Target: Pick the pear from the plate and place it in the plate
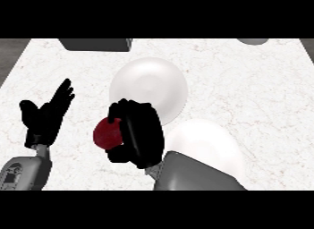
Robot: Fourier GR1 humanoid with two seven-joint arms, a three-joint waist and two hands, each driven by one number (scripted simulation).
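A dark red pear [108,134] is in my right hand [138,134], whose fingers curl round it and hide its right side. The hand holds it above the counter, beside two white plates. One plate [149,85] lies just beyond the hand, toward the middle of the counter. The other plate [209,143] lies nearer, to the right, partly covered by my right forearm. My left hand [47,114] rests open at the left, fingers up, apart from the pear and both plates.
A white marble counter [252,89] fills the view. A grey box [96,44] stands at its far edge, left of centre. A grey rounded object [253,41] shows at the far right edge. Dark floor borders the counter at left and right.
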